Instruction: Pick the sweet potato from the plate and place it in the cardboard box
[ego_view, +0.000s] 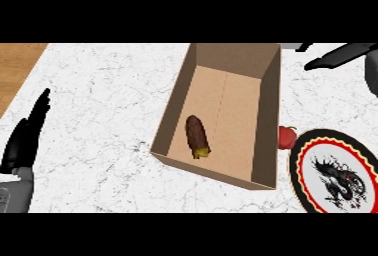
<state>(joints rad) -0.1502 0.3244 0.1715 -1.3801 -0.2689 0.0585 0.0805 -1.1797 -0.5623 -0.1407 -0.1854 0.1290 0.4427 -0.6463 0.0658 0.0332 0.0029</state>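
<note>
the right hand (341, 56) is up over the counter's far right corner, fingers straight and apart, clamped on nothing, with bare space beneath it. from it, the cardboard box (221, 112) lies to the left and nearer the counter's front edge; the hand is just outside the box's far right corner. inside the box, on its floor toward the near end, lies the sweet potato (196, 136), dark brown with a yellowish tip, its long axis running roughly along the box's length, far to near. it touches no hand. the plate (331, 172), black-rimmed with a dragon figure, sits by the counter's front right, just beside the box's right wall and bare of food; a small red thing (286, 137) shows between them. the left hand (26, 135) rests open, fingers up, at the left edge, well apart from the box. judging by this, the placing looks done, and the right hand only needs to draw clear.
</note>
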